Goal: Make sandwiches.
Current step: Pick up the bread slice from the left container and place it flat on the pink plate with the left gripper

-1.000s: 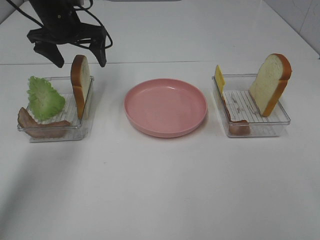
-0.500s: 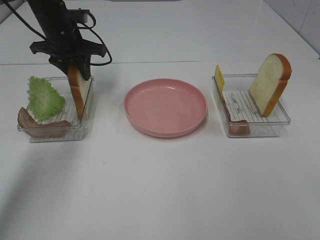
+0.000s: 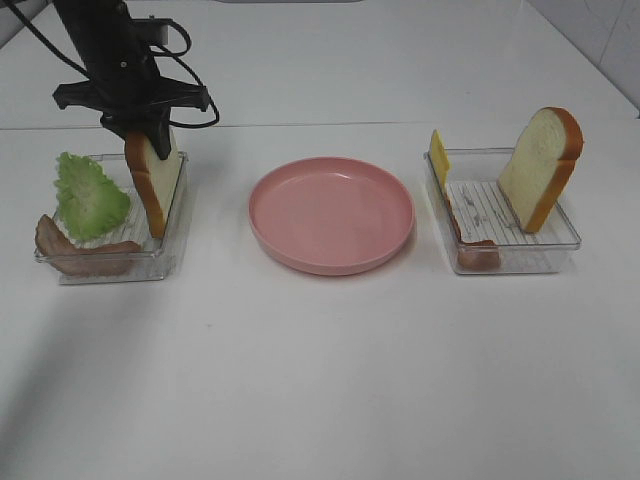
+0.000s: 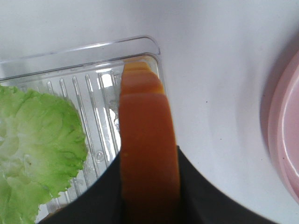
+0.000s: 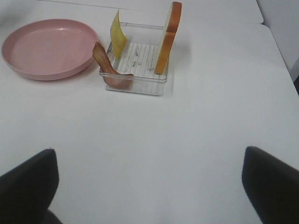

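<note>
1. Clear plastic left tray (image 3: pixel 110 272), on the white table (image 3: pixel 330 380): holds a lettuce leaf, a bacon strip and a bread slice.
2. Left bread slice (image 3: pixel 155 190): white with an orange-brown crust, standing on edge at the tray's side nearest the plate, its foot in the tray. Compared with a second ago, its top has tipped away from the tray wall toward the lettuce.
3. Left gripper (image 3: pixel 148 135): clamped on the top crust of the left bread slice, with a dark finger (image 4: pixel 93 205) against each face. A second ago it hung spread above the slice; half a second ago it had dropped over it.
4. Lettuce leaf (image 3: pixel 88 195): ruffled green, propped just beside the slice. Unmoved.
5. Left bacon strip (image 3: pixel 75 250): brown, draped at the tray's front corner. Unmoved.
6. Pink plate (image 3: pixel 331 213): round, between the two trays.
7. Right tray (image 3: pixel 520 262): clear. It holds the right bread slice (image 3: pixel 541 168) leaning upright at the outer side, a yellow cheese slice (image 3: pixel 439 157) on edge at the plate side, and the right bacon strip (image 3: pixel 475 250) at the front corner. All are as before.
8. Right gripper (image 5: pixel 149 191): fingers spread wide, holding nothing, well apart from the right tray.
</note>
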`<action>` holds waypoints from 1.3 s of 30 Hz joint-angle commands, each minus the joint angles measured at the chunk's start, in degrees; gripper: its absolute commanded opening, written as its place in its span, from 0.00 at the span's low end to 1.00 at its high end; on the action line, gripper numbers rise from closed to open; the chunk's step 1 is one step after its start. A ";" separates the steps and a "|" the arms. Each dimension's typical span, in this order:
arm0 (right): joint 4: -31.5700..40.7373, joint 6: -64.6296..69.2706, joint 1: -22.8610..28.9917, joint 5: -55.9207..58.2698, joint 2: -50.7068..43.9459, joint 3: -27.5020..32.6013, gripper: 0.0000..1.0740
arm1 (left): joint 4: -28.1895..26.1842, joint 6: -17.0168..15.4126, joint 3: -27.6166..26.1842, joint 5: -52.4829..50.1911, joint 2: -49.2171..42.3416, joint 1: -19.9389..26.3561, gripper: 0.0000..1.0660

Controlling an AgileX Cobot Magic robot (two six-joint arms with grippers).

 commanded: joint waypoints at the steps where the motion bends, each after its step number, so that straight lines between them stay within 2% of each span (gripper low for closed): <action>1: -0.23 0.17 0.06 -0.29 -1.26 0.00 0.92 | -0.69 -0.86 -0.34 3.32 -3.61 -0.11 0.00; 2: -0.23 0.17 0.06 -0.29 -1.26 0.00 0.92 | -0.63 -1.72 -0.34 3.32 -6.13 0.00 0.00; 8: -0.23 0.17 0.06 -0.29 -1.26 0.00 0.92 | -0.80 -2.12 -0.34 3.32 -11.46 0.00 0.00; 10: -0.23 0.17 0.06 -0.29 -1.26 0.00 0.92 | -6.02 -1.78 -0.34 3.09 -16.04 0.00 0.00; 12: -0.23 0.17 0.06 -0.29 -1.26 0.00 0.92 | -7.51 -1.49 -0.34 2.92 -16.33 0.00 0.00; 13: -0.23 0.17 0.06 -0.29 -1.26 0.00 0.92 | -11.52 -0.11 -0.34 2.29 -16.16 0.00 0.00; 14: -0.23 0.17 0.06 -0.29 -1.26 0.00 0.92 | -11.52 -0.11 -0.34 2.29 -16.16 0.00 0.00; 15: -0.23 0.17 0.06 -0.29 -1.26 0.00 0.92 | -13.92 0.52 -0.34 2.23 -15.70 0.00 0.00; 16: -0.23 0.17 0.06 -0.29 -1.26 0.00 0.92 | -18.85 1.72 -0.34 2.23 -13.81 0.00 0.00; 17: -0.23 0.17 0.06 -0.29 -1.26 0.00 0.92 | -18.85 1.72 -0.34 2.23 -13.81 0.00 0.00; 19: -0.23 0.17 0.06 -0.29 -1.26 0.00 0.92 | -25.44 2.86 -0.34 1.49 -9.85 -0.52 0.00; 23: -0.23 0.17 0.06 -0.29 -1.26 0.00 0.92 | -29.05 3.78 -0.34 -0.80 -5.61 -2.12 0.00; 25: -0.23 0.17 0.06 -0.29 -1.26 0.00 0.92 | -31.91 5.39 -0.34 -3.90 -2.35 -4.47 0.00; 31: -0.23 0.17 0.06 -0.29 -1.26 0.00 0.92 | -32.89 5.61 -0.34 -11.12 1.03 -8.37 0.00; 37: -0.23 0.17 0.06 -0.29 -1.26 0.00 0.92 | -32.14 4.01 -0.34 -16.33 4.30 -12.09 0.00; 39: -0.23 0.17 0.06 -0.29 -1.26 0.00 0.92 | -31.51 2.41 -0.34 -17.36 5.73 -12.95 0.00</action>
